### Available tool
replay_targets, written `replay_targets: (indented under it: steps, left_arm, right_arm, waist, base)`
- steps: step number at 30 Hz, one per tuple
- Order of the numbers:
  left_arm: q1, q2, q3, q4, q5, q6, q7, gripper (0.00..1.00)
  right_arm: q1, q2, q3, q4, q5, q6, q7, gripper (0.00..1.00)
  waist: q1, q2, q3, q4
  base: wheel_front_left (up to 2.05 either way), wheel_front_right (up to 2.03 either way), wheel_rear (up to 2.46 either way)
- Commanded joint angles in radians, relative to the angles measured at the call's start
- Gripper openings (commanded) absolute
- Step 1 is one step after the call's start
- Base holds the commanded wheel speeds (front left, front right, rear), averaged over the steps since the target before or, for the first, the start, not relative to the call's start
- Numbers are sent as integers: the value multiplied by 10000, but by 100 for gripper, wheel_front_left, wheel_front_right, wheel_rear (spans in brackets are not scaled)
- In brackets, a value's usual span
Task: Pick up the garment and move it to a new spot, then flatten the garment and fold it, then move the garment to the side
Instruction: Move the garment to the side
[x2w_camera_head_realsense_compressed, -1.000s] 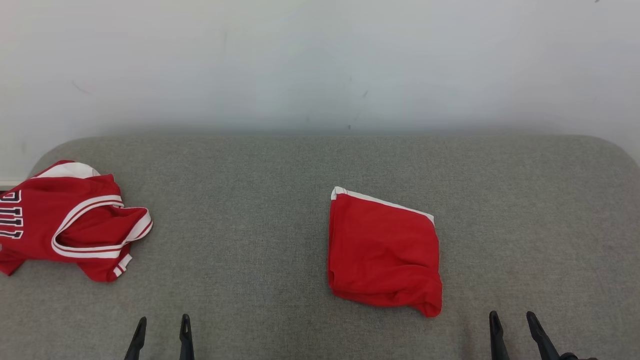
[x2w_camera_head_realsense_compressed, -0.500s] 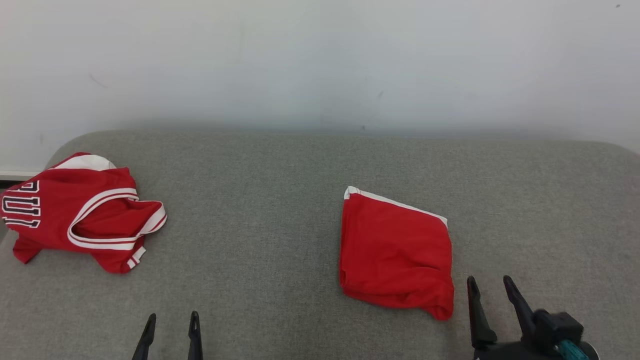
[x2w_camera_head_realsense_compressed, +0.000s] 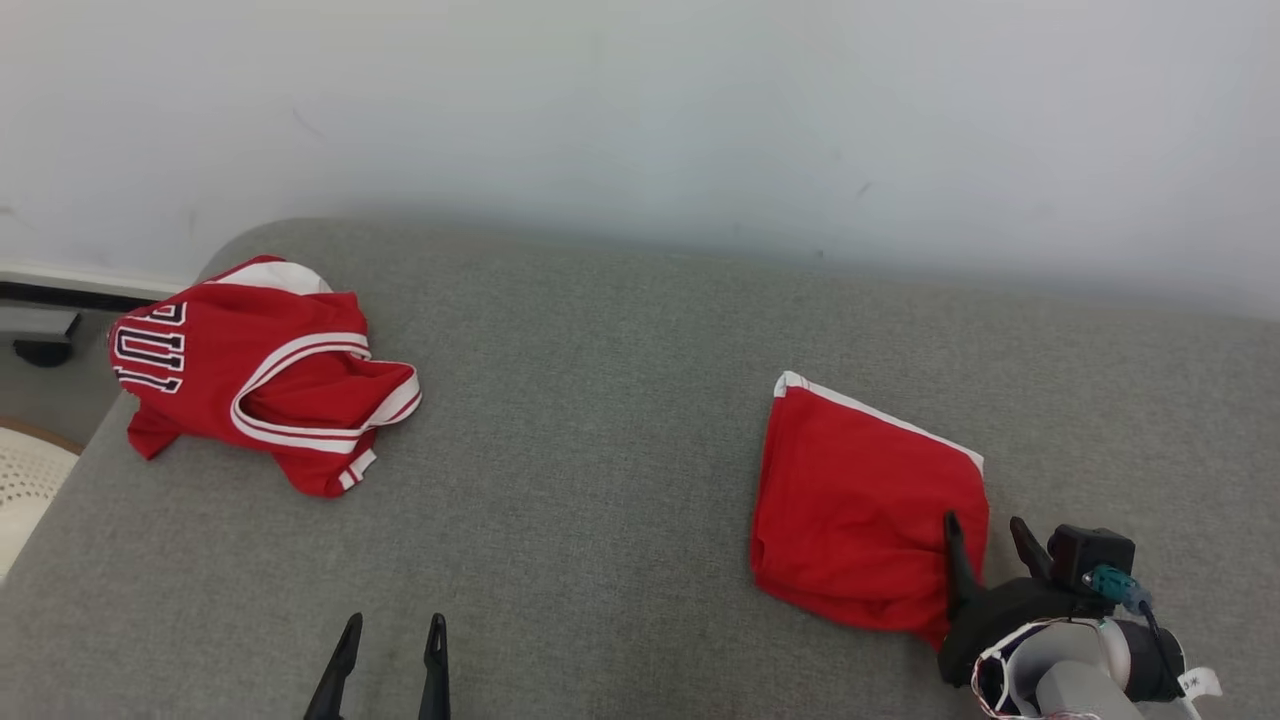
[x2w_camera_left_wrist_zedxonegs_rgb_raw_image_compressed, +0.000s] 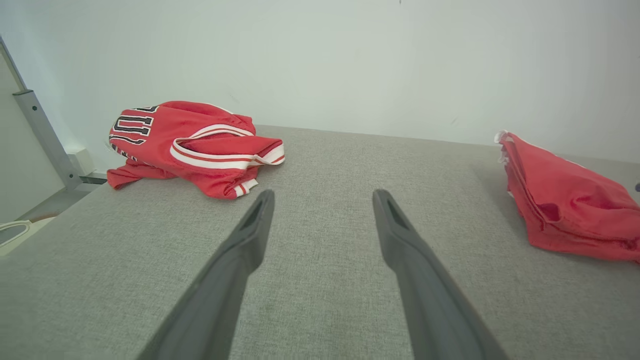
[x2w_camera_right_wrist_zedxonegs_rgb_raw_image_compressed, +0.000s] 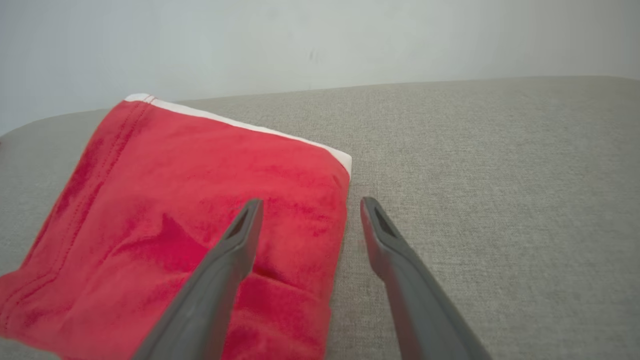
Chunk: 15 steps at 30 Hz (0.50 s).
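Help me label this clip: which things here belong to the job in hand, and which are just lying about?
Job in hand:
folded red garment
right end effector, open, astride the garment's edge

Lying about:
crumpled red jersey, far left
left end effector, open over the bare gray cushion

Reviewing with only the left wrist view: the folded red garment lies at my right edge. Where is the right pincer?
Observer: In the head view the right pincer is at the folded red garment's near right corner.
Operator: Is it gripping the cloth?
Observer: No. The right wrist view shows its jaws open, with one finger over the cloth and the other over the grey cushion. The garment's edge runs between them.
Operator: Any trim on that garment?
Observer: A white band runs along its far edge.
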Motion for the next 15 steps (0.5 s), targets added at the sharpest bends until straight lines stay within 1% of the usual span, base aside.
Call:
replay_targets:
  steps: [1,9,13,14,15]
  left_arm:
    - [-192,13,-65,19,-68,23,-25,100]
    - [-530,13,-371,30,-132,46,-25,100]
    - [-661,13,-344,49,-120,32,-25,100]
    - [-668,13,-327,51,-121,39,-25,100]
    - [-682,13,-312,50,-125,46,-25,100]
  right_arm:
    - [-266,-19,-222,306,-158,-17,-9,100]
    - [-1243,-334,-1535,2389,-995,-17,22,100]
    - [-1454,-182,-1885,2917,-1136,-17,27,100]
    - [-1469,-142,-1930,2994,-1106,-17,37,49]
    - [-1473,-93,-1938,3082,-1109,-17,50,40]
  waist:
    - [-1,0,199,316]
    - [-1,0,710,689]
    - [-1,0,845,720]
    - [-1,0,854,703]
    - [-1,0,853,683]
  base:
    - [0,0,0]
    - [0,0,0]
    - [0,0,0]
    - [0,0,0]
    - [0,0,0]
